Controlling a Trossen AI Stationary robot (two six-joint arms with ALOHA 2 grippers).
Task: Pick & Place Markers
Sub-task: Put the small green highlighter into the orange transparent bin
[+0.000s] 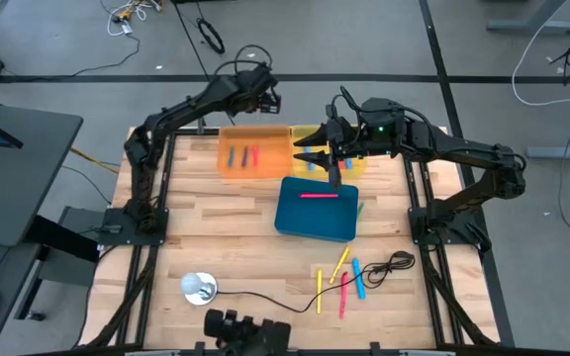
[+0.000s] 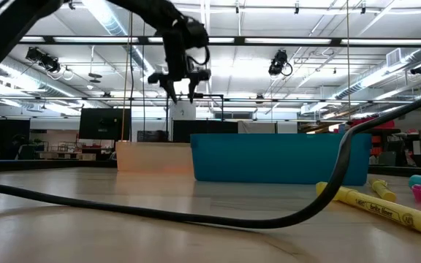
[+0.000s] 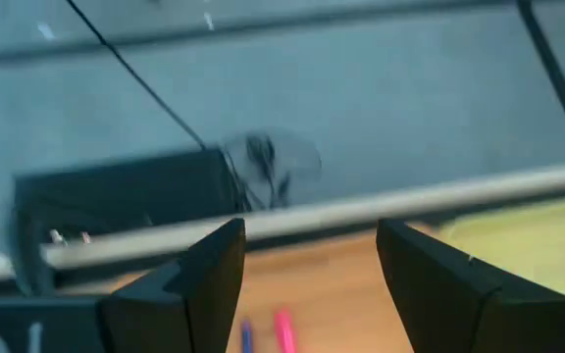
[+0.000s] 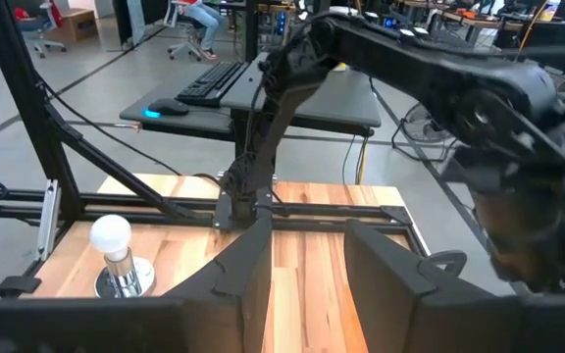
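Note:
Several loose markers (image 1: 342, 275) in yellow, pink and blue lie flat on the table's near right; two yellow ones (image 2: 377, 205) show in the low view. One pink marker (image 1: 320, 195) lies in the blue bin (image 1: 295, 229). Pink and blue markers (image 1: 243, 155) lie in the orange bin (image 1: 255, 174). My left gripper (image 1: 262, 99) hangs open above the orange bin's far edge; its wrist view shows open fingers (image 3: 307, 270) over a pink marker (image 3: 283, 331). My right gripper (image 1: 311, 156) is open and empty, hovering over the yellow bin (image 1: 303, 133), just beyond the blue bin.
A thin black cable (image 1: 389, 265) runs past the loose markers and across the near table (image 2: 196, 208) to a bulb-shaped object (image 1: 199, 287). The three bins sit together at the far middle. Bare wood lies to the left of the blue bin.

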